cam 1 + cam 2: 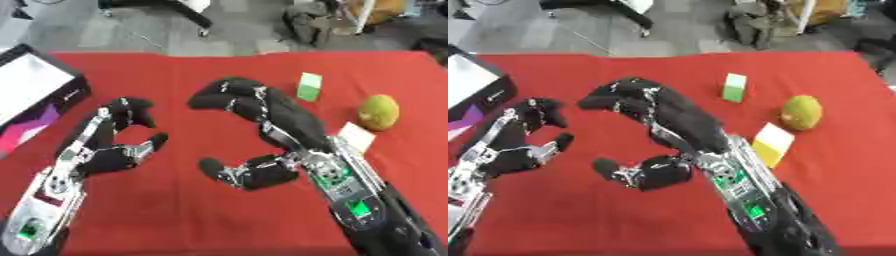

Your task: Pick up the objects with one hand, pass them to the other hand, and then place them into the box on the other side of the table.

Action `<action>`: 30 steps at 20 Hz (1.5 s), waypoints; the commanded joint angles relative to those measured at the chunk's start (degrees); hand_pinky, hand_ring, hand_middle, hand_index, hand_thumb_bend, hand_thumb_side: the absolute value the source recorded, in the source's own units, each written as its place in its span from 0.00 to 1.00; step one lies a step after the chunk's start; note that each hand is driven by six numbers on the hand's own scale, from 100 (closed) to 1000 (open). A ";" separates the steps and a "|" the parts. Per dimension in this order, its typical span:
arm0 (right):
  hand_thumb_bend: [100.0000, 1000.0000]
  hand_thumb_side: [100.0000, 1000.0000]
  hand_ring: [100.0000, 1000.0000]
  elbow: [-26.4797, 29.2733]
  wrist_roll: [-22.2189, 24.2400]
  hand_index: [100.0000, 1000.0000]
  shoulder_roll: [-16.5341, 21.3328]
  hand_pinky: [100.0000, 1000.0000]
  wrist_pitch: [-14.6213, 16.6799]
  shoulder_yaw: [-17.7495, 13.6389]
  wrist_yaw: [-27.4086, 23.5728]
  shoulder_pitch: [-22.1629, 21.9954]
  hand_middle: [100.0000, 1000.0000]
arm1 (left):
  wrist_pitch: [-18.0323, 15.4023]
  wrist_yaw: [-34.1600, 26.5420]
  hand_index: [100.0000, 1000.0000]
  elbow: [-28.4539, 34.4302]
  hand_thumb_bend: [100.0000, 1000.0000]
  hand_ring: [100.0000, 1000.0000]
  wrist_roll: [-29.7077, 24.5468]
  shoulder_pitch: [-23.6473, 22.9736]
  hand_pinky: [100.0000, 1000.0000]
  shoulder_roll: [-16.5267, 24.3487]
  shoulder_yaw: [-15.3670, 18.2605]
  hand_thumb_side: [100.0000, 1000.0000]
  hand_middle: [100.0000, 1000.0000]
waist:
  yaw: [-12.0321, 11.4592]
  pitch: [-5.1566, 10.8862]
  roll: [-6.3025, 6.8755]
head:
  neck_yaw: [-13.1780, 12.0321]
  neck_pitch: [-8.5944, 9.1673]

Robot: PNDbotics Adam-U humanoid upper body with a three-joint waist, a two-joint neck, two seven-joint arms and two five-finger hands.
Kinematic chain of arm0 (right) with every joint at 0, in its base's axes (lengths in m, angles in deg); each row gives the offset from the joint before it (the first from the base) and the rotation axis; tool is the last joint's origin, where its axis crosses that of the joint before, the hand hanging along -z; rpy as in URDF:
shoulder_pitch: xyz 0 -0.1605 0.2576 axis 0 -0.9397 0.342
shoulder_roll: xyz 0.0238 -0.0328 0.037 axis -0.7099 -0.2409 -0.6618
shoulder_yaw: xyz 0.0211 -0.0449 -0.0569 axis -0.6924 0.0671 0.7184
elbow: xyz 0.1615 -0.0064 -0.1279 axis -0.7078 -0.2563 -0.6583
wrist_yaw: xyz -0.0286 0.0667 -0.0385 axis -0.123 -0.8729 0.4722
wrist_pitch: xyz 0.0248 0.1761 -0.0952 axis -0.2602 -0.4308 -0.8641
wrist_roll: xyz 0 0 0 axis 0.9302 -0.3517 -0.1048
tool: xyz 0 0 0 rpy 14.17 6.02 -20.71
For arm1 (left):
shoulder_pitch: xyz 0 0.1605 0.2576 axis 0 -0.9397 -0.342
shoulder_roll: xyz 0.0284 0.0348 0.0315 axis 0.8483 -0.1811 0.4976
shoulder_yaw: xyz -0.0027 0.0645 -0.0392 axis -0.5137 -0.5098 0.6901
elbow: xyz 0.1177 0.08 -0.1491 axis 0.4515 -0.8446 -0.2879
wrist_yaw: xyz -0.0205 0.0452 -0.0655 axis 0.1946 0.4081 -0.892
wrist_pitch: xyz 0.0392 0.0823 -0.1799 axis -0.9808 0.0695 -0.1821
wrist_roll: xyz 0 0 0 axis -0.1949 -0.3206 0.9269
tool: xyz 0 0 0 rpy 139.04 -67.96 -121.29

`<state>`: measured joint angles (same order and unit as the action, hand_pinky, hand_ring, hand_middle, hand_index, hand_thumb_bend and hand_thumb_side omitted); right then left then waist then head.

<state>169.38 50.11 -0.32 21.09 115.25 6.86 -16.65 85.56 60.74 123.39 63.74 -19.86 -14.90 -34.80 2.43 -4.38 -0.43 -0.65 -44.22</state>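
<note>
Both hands are hovering over the red tablecloth [175, 210] near the middle of the table, and neither is holding anything. The left hand [109, 150] is coming in from the near left, its fingers curved over at the top and its thumb reaching out to the right, with a clear gap between them; nothing is lying in that gap. The right hand [271, 120] is coming in from the near right, its fingers arching far over to the left and its thumb sticking out below them, likewise apart and closed on nothing. The two hands are facing each other across a bare strip of cloth and are not touching.

The task's things are all lying on the right half of the table, untouched. A small green block [733, 87] is standing upright far of the right hand, just beside its knuckles in the view but apart from them. A round yellow-green fruit [801, 113] is sitting further right, near the right edge of the cloth. A yellow block [773, 143] with a pale top face is resting just near of the fruit, beside the right forearm in the view but well below it.

The box [35, 95] is sitting at the far left edge of the table, black-walled with a white inside and a pink and purple panel on its near side.
</note>
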 commanded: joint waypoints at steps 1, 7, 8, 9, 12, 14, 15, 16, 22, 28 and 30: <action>0.23 0.29 0.75 -2.18 1.85 0.89 3.77 0.82 -2.45 -1.95 -2.06 2.02 0.79 | -0.05 -0.17 0.71 0.65 0.38 0.56 -0.09 0.37 0.75 0.89 0.73 0.12 0.48 | 0.10 1.06 0.16 | 0.90 0.10; 0.26 0.41 0.79 -10.83 9.34 0.93 12.89 0.85 -8.16 -6.07 -7.02 4.58 0.84 | -0.04 -0.17 0.71 0.56 0.38 0.56 0.14 -0.16 0.75 1.16 0.99 0.12 0.48 | 0.48 1.37 -0.12 | 3.89 0.10; 0.27 0.42 0.79 -12.21 10.25 0.93 14.14 0.85 -8.78 -6.81 -7.46 4.84 0.84 | -0.06 -0.18 0.71 0.52 0.38 0.56 0.16 -0.19 0.75 1.16 1.01 0.12 0.48 | 0.53 1.42 -0.17 | 4.36 0.10; 0.28 0.43 0.80 -13.49 11.13 0.94 15.21 0.86 -9.30 -7.50 -7.69 5.06 0.85 | -0.08 -0.19 0.71 0.48 0.38 0.56 0.17 -0.22 0.75 1.15 1.01 0.13 0.48 | 0.58 1.46 -0.21 | 4.79 0.10; 0.30 0.48 0.82 -17.20 13.68 0.95 17.92 0.87 -11.04 -9.94 -7.10 5.51 0.88 | -0.13 -0.19 0.71 0.39 0.39 0.56 0.15 -0.28 0.75 1.19 1.04 0.13 0.47 | 0.72 1.58 -0.27 | 6.05 0.10; 0.31 0.51 0.83 -19.35 15.35 0.96 19.28 0.87 -12.23 -11.49 -6.11 5.54 0.88 | -0.13 -0.16 0.71 0.39 0.39 0.55 0.14 -0.37 0.75 1.29 1.09 0.13 0.47 | 0.74 1.65 -0.30 | 6.73 0.10; 0.31 0.53 0.83 -20.35 16.47 0.96 19.85 0.87 -12.78 -12.07 -5.60 5.45 0.88 | -0.12 -0.15 0.71 0.39 0.39 0.55 0.15 -0.45 0.75 1.34 1.14 0.13 0.47 | 0.73 1.68 -0.32 | 6.99 0.10; 0.31 0.55 0.83 -21.44 17.89 0.96 20.40 0.87 -13.32 -12.55 -5.15 5.31 0.88 | -0.10 -0.14 0.71 0.38 0.39 0.55 0.16 -0.53 0.75 1.39 1.17 0.13 0.47 | 0.72 1.72 -0.35 | 7.19 0.10; 0.33 0.58 0.83 -27.60 24.82 0.97 21.50 0.87 -15.37 -15.02 -1.72 4.69 0.89 | -0.12 -0.14 0.71 0.21 0.39 0.55 0.13 -0.77 0.75 1.33 1.22 0.13 0.47 | 0.74 1.88 -0.43 | 7.54 0.10; 0.36 0.59 0.84 -32.03 25.32 0.98 21.36 0.87 -16.53 -17.02 3.16 4.78 0.90 | -0.13 -0.09 0.71 0.24 0.39 0.55 0.15 -0.89 0.75 1.39 1.34 0.13 0.47 | 0.72 1.87 -0.39 | 7.94 0.10; 0.36 0.58 0.85 -33.04 25.08 0.98 21.41 0.87 -16.92 -17.59 4.88 4.81 0.91 | -0.14 -0.08 0.71 0.22 0.39 0.55 0.15 -0.93 0.75 1.36 1.34 0.13 0.47 | 0.71 1.85 -0.40 | 8.10 0.10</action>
<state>136.44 75.27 19.26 4.48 98.65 10.62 -12.76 85.50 60.74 123.02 63.84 -21.18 -14.84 -34.07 3.12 -3.59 -0.79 7.22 -44.23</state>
